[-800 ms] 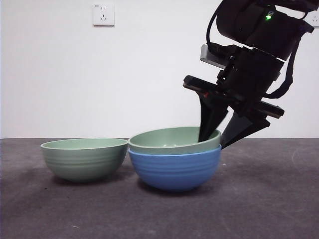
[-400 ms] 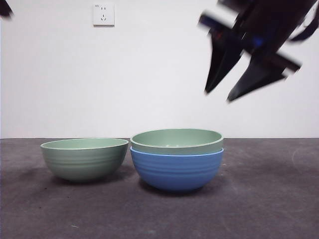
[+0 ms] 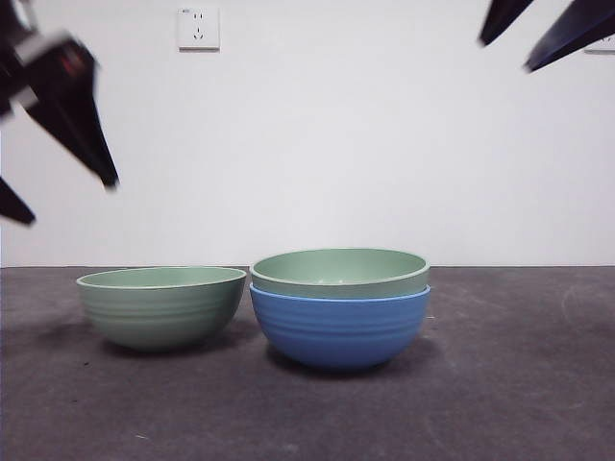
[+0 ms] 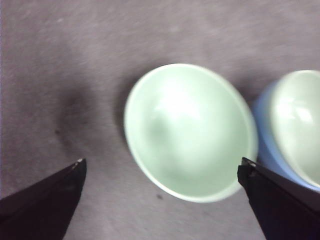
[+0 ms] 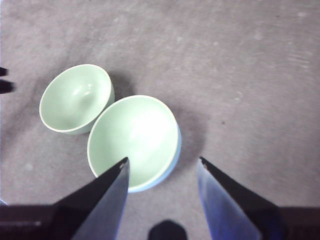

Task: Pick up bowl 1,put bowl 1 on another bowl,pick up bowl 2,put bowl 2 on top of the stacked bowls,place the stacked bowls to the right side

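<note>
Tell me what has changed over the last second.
The right gripper let go of the green bowl nested in the blue bowl and rose away to the top corner, jaws open. The nested bowl settled level. The left gripper came in from the other side, open, above the lone green bowl. Both lower bowls kept their places on the table.

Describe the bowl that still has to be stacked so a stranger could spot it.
On the dark table, to the right of the wall socket, two bowls sit stacked. The lone green bowl beside them, under the left gripper, sits empty directly on the table.
</note>
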You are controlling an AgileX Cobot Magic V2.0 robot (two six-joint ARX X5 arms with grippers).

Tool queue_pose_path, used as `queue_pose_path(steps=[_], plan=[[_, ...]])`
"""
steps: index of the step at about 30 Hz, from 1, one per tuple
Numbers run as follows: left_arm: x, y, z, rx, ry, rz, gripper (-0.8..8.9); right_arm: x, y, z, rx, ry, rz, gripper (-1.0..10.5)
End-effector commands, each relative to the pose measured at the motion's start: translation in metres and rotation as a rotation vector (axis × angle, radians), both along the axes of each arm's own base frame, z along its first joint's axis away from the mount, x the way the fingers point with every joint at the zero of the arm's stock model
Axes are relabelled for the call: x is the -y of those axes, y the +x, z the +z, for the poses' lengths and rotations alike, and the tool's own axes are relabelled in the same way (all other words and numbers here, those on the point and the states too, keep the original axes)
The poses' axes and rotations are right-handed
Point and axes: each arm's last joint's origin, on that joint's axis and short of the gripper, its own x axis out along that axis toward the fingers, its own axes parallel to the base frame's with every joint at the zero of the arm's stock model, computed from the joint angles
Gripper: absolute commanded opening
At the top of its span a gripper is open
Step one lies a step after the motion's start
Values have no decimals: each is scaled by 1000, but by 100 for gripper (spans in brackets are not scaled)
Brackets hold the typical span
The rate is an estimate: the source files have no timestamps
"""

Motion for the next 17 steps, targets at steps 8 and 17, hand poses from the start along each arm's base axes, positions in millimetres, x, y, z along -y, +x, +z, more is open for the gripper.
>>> queue_pose_path(steps=[8,17], plan=[[23,56,-39,-143,127,29,593,17,-27,8,14,-3,-11,225],[33,63,-55,-178,171,29,162,18,-30,9,21,-7,-21,221]])
